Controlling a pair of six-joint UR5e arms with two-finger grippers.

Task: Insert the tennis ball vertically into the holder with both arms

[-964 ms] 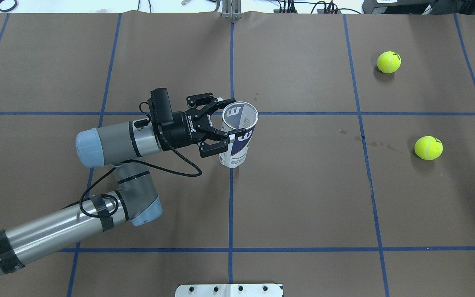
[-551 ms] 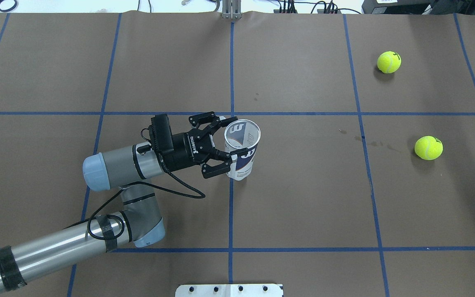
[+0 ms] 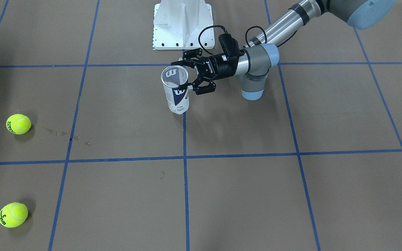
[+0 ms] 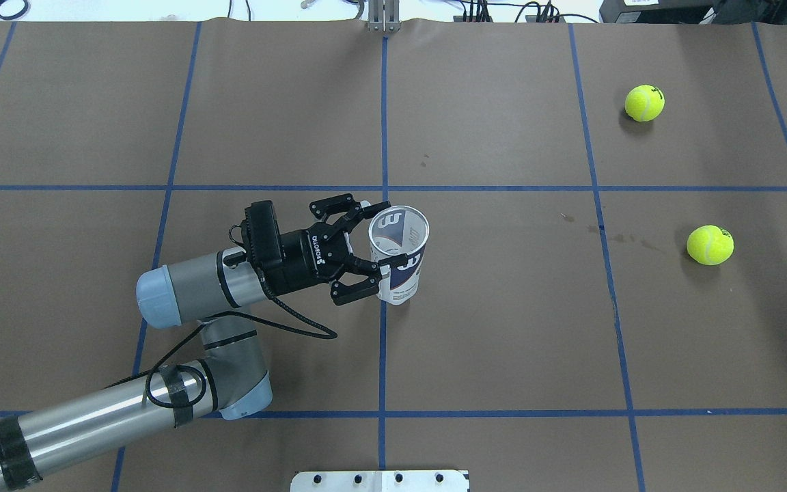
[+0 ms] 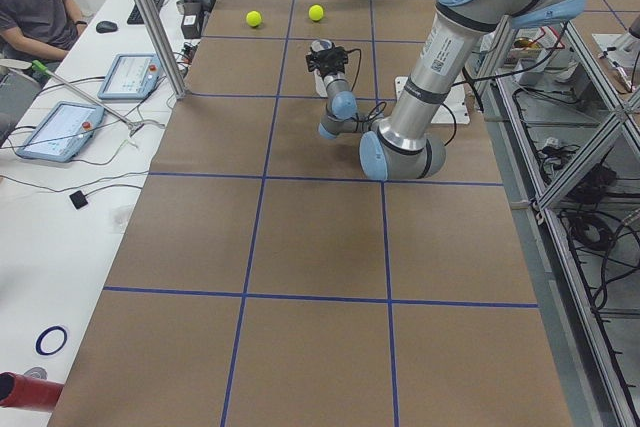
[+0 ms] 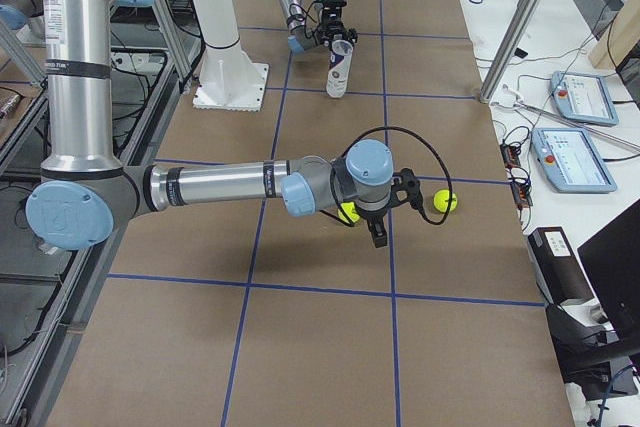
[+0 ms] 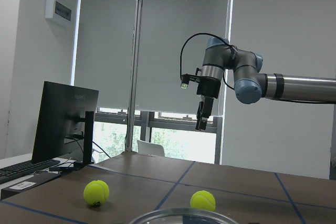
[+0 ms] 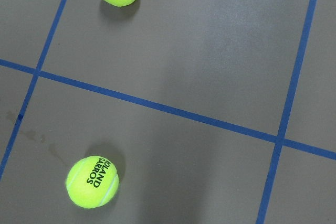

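Mid-table, my left black two-finger gripper (image 4: 391, 232) pinches the clear plastic cylindrical tube with the white-and-navy label (image 4: 400, 270).
I see the tube standing upright, open mouth up, on the brown paper-covered table (image 4: 503, 328), its base beside the centre blue tape line, with one finger on each side just under the rim. My right black gripper (image 6: 378, 235) hangs pointing down near two yellow-green tennis balls (image 4: 710, 244), well apart from the tube. I cannot tell whether its fingers are spread or together.
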